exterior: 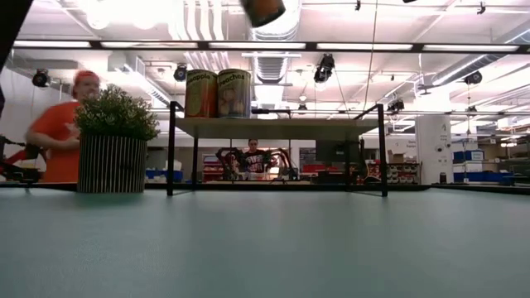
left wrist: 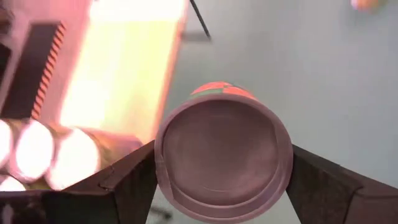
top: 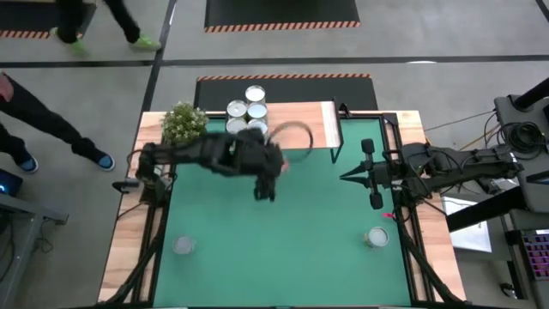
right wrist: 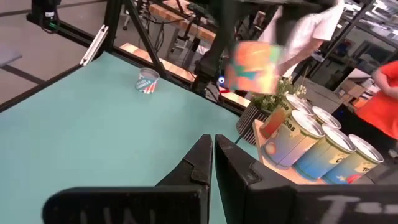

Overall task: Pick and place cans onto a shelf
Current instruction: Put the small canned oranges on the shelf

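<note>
The left gripper point(left wrist: 221, 180) is clamped on a can point(left wrist: 224, 158), fingers pressing its two sides, and carries it in the air over the green table point(top: 292, 232), just in front of the shelf point(top: 300, 124); the landmark here is that shelf; five cans point(top: 246, 116) already stand packed at its end nearest the potted plant point(top: 184, 123). The main risk, as I judge it, is the held can clipping that cluster on the way in and toppling one; a low approach could also strike the shelf's edge. Two more cans point(top: 376, 236) wait well away from the shelf. The right gripper point(right wrist: 211, 165), jaws together, rests off the shelf's far end.
</note>
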Tool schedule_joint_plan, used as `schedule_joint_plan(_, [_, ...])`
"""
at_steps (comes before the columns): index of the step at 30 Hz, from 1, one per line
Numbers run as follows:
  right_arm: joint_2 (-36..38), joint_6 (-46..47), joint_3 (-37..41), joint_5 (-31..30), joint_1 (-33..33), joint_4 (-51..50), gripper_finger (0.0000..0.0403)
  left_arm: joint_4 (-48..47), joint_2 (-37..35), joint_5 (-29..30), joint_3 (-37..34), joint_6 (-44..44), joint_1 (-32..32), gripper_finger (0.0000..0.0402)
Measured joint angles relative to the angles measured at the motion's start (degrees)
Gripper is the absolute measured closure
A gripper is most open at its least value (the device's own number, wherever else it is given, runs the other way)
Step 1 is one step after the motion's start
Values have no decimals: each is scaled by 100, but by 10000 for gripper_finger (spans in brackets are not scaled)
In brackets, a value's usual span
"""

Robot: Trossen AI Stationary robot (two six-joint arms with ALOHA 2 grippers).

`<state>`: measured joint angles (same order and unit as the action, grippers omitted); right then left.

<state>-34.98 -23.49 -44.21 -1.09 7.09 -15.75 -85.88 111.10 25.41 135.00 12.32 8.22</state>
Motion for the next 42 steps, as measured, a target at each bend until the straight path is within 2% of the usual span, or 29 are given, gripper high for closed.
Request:
schedule_joint_plan(3, [2, -7, 0, -1, 0, 18, 394, 676, -78, -23, -55, -402, -320, 118])
schedule_joint_plan(10, [7, 0, 0, -2, 0, 17, 394, 1540, -61, -94, -65, -1338, -975, 118])
schedule_joint_plan(16, [7, -5, 0, -2, 0, 15, 394, 2050, 31, -99, -85, -1482, -1491, 118])
schedule_joint_plan(21, [7, -7, 0, -3, 0, 9, 394, 2349, 325, -493, -81, -1484, -1720, 118])
schedule_joint_plan(33, [7, 4, 0, -8, 0, -51, 394, 2176, 1272, -544, -78, -1668, -1923, 118])
schedule_joint_plan(42, [7, -6, 0, -48, 0, -72, 394, 1758, 1499, -544, -76, -1690, -2119, 118])
